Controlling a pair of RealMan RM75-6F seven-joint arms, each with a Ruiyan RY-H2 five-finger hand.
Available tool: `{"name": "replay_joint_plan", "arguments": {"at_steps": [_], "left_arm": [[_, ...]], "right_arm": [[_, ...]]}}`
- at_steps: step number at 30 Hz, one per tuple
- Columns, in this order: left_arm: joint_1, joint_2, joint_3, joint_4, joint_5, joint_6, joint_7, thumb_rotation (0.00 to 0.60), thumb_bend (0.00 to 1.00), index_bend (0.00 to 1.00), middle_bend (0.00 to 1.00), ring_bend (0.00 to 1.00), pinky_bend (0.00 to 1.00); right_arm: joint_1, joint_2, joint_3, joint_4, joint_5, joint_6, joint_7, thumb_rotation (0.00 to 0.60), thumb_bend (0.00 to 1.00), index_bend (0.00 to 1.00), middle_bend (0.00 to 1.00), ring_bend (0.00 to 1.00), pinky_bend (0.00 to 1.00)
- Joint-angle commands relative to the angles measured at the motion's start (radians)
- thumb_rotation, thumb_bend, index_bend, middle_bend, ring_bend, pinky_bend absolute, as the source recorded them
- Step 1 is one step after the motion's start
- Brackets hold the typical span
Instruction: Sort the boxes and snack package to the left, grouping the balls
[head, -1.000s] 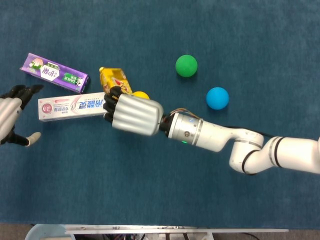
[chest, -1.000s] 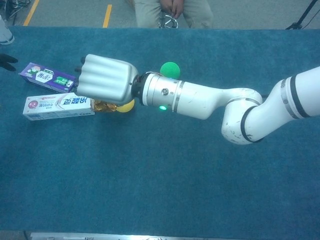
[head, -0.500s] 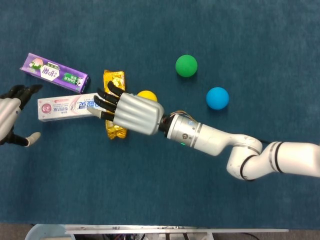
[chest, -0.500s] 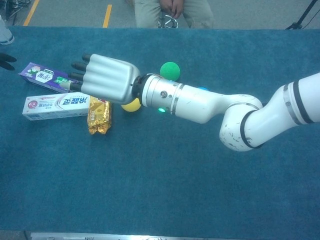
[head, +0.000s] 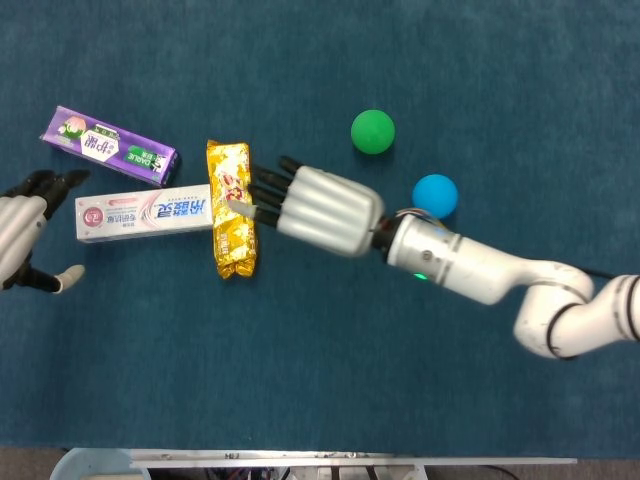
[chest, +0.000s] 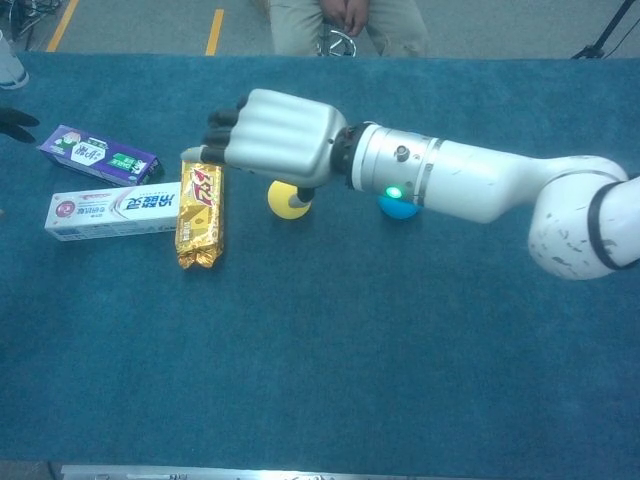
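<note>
A: Is the snack package (chest: 199, 216) sorted?

B: Yes, touching the white box (head: 142, 215), purple box (head: 108, 145) behind. Right hand (head: 318, 209) is spread, holding nothing; left hand (head: 22, 238) likewise.

A: Remaining?

B: Grouping 3 balls: yellow ball (chest: 289, 199), blue ball (head: 435, 195), green ball (head: 372, 131).

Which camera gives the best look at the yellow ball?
The chest view: the yellow ball sits in plain sight on the blue cloth, just below the right hand. In the head view that hand covers it completely, so nothing of it shows.
</note>
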Motion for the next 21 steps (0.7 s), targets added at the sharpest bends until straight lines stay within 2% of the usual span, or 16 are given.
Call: {"name": "replay_joint_plan", "arguments": {"at_steps": [1,6,11,21], "left_arm": [[0.001,0.000,0.001,0.001,0.002,0.000,-0.002,0.600,0.27,0.00,0.12,0.00,0.14],[0.001,-0.005,0.002,0.008,0.002,-0.004,-0.008,0.600,0.27,0.00,0.12,0.00,0.14],[-0.002,-0.012,0.002,0.013,0.008,-0.012,-0.011,0.600,0.27,0.00,0.12,0.00,0.14],[0.006,-0.006,0.006,0.026,0.011,-0.012,-0.030,0.600,0.27,0.00,0.12,0.00,0.14]], "right_arm": [[-0.022,0.044,-0.031,-0.032,0.056,-0.043,0.011,0.600,0.00,0.16,0.27,0.17,0.40],[-0.035,0.059,-0.048,-0.029,0.125,-0.072,0.001,0.600,0.00,0.16,0.27,0.17,0.40],[-0.029,0.026,-0.055,0.014,0.157,-0.086,-0.010,0.600,0.00,0.16,0.27,0.17,0.40],[0.001,-0.073,-0.025,0.130,0.204,-0.086,-0.002,0.600,0.00,0.16,0.27,0.17,0.40]]}}
